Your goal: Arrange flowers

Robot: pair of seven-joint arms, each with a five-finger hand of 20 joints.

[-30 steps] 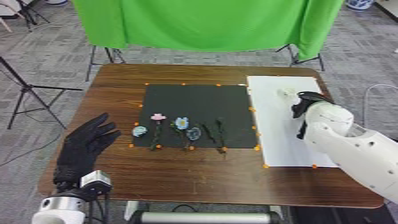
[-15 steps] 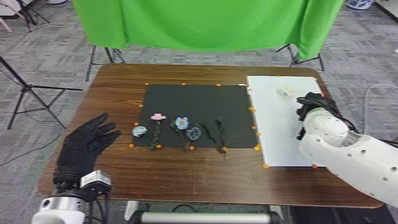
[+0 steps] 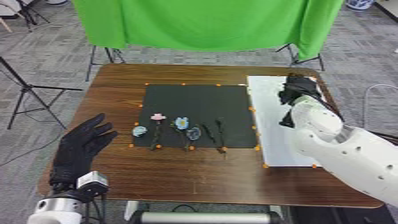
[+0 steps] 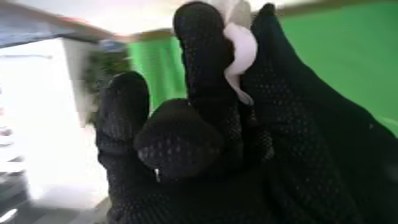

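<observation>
Across the brown table [image 3: 204, 175], we saw our right hand [image 3: 300, 87], upper right, pinching a pale petal-like piece [image 4: 241, 50] — our left hand [image 3: 78, 147], lower left, loosely open.

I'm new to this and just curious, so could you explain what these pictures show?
This is a robot with two white arms; its left hand and right hand wear black gloves. The head view looks down on a brown wooden table; the right wrist view comes from a camera on the right arm.

A black mat carries a pink flower, a light-blue flower, a blue-grey flower and dark stems. Beside it lies a white sheet.

The left hand is relaxed and empty. The right hand, over the sheet, pinches a pale, petal-like piece.
</observation>
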